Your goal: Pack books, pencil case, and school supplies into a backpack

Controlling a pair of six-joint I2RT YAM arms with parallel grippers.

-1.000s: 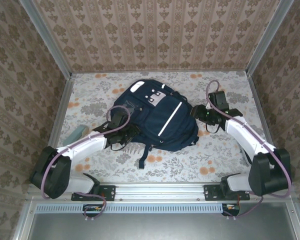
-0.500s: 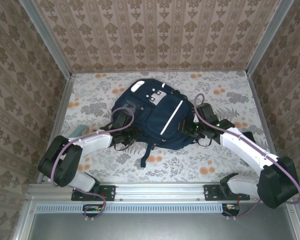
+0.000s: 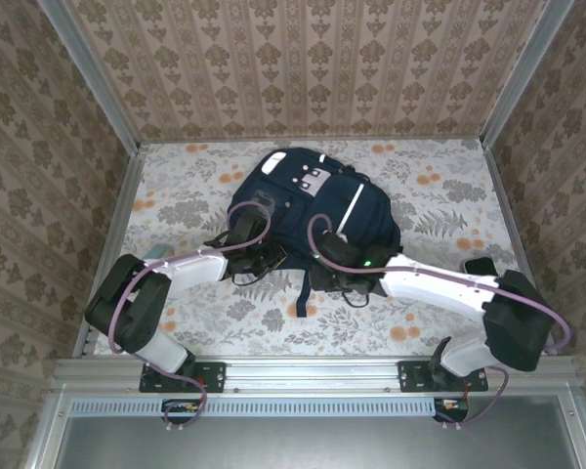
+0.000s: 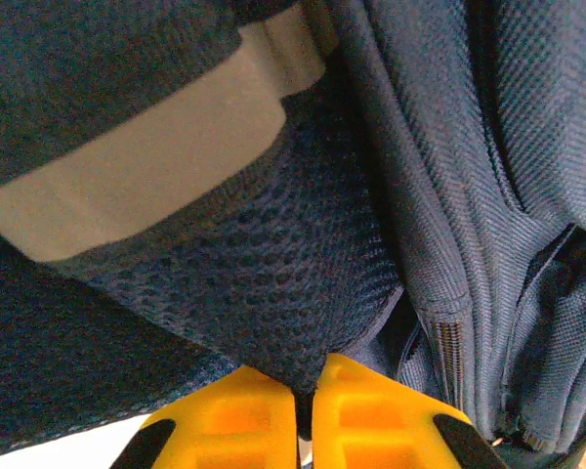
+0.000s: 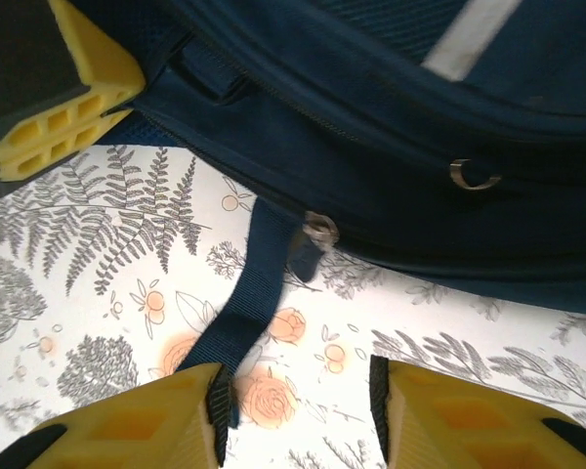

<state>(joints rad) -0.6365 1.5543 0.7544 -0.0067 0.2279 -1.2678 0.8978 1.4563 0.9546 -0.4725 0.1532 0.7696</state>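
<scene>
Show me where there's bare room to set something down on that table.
Bare table lies between the backpack and the right wall, and in the far-left corner. Crowded along the backpack's near edge, where the left gripper and right gripper meet it.

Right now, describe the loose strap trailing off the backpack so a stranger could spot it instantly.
Find the navy backpack lying mid-table on the floral cloth. From its near edge, a narrow dark blue strap trails toward the arm bases. It is the one thin ribbon lying flat on the pale print, just beside a metal zipper pull.
</scene>
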